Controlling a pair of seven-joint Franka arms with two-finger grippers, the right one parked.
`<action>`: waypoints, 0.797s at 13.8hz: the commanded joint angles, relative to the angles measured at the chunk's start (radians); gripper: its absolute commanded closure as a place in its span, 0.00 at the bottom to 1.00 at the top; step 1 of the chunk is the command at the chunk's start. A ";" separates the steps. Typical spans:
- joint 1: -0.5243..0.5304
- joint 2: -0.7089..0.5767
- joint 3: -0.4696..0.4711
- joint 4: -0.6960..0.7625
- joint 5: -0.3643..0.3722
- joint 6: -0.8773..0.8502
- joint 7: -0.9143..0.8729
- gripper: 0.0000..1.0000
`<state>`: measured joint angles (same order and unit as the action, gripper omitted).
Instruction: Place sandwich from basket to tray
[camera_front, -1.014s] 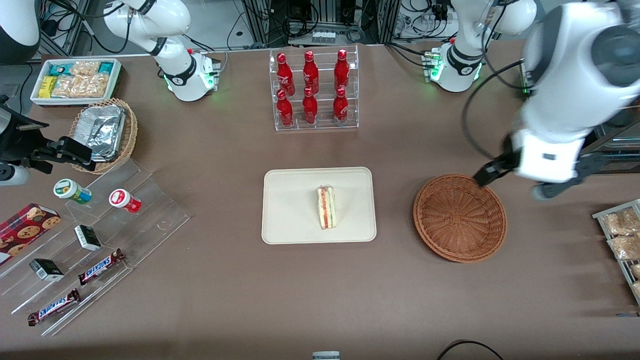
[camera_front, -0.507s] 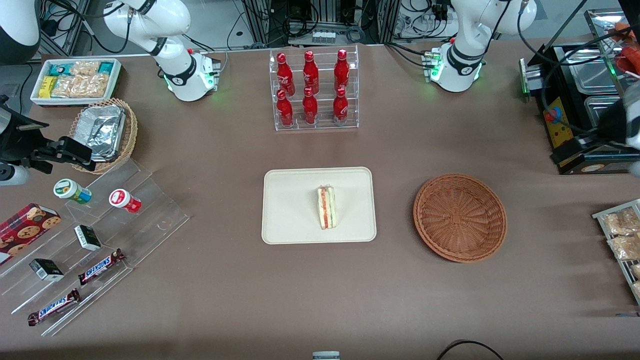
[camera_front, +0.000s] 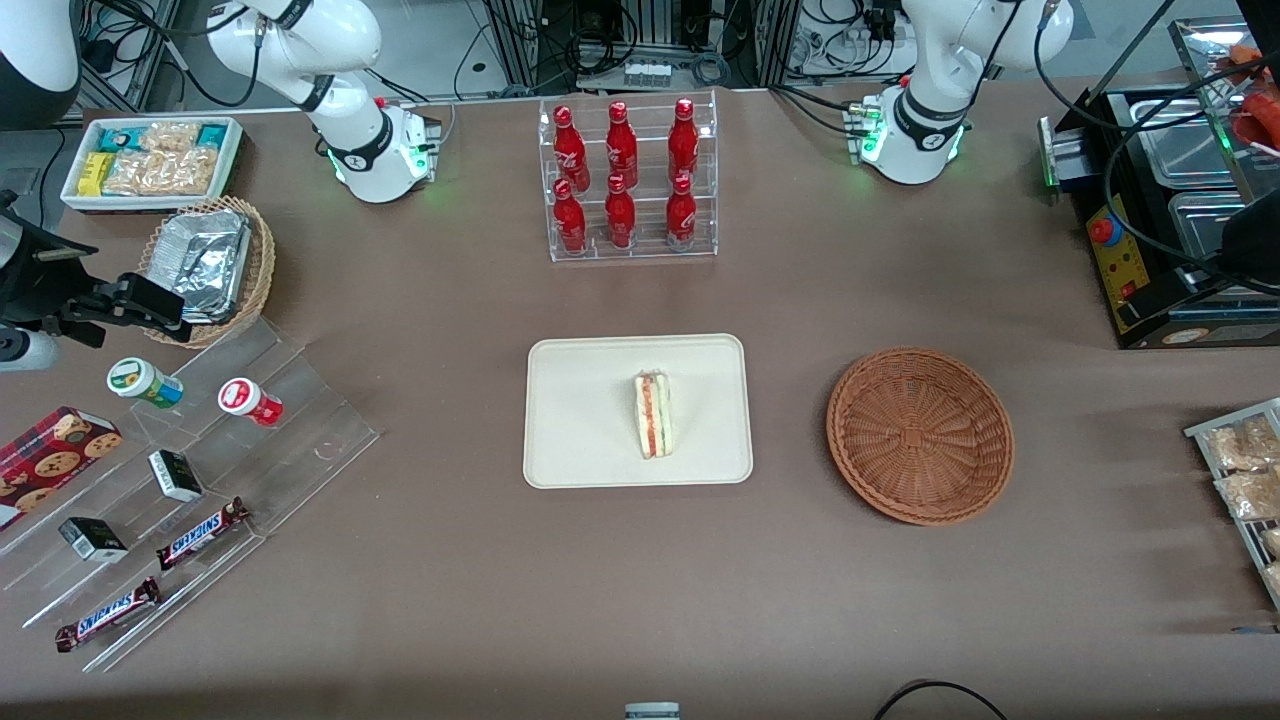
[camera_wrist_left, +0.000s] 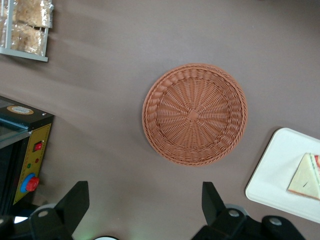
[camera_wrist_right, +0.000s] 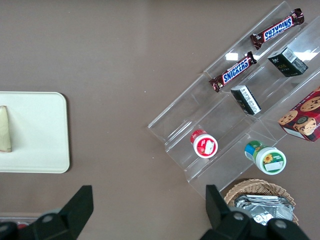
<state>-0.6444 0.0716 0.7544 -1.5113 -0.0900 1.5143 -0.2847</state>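
Front view shows the sandwich (camera_front: 652, 415) lying on the cream-white tray (camera_front: 570, 440) at the middle of the brown bench (camera_front: 640, 580), its red-orange and green filling edge facing up. Beside the tray, toward the working arm's end of the bench, the reddish-brown basket (camera_front: 920, 435) sits with nothing in it. Farther from the front camera than the tray, a clear rack (camera_front: 630, 180) holds six red bottles (camera_front: 620, 210) in two rows. Toward the parked arm's end, a paler wicker basket (camera_front: 262, 262) contains silver foil containers (camera_front: 205, 262), and a white bin (camera_front: 70, 190) farther from the camera holds snack packets (camera_front: 160, 160). A clear stepped stand (camera_front: 300, 440) carries two small jars, dark boxes and chocolate bars.

From the left wrist camera, the claw (camera_wrist_left: 145, 205) hangs high over bare bench near the basket (camera_wrist_left: 195, 114), its two dark fingers (camera_wrist_left: 74, 202) spread wide apart and grasping nothing. The tray (camera_wrist_left: 272, 180) with the sandwich (camera_wrist_left: 306, 176) lies just beside the basket, not touching it.
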 joint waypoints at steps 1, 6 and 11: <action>0.348 0.001 -0.325 0.040 -0.040 -0.014 0.022 0.01; 0.601 -0.055 -0.582 0.004 -0.034 -0.092 0.203 0.01; 0.672 -0.148 -0.691 -0.079 0.019 -0.103 0.223 0.01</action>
<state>0.0206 0.0072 0.0850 -1.5061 -0.0944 1.4065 -0.0791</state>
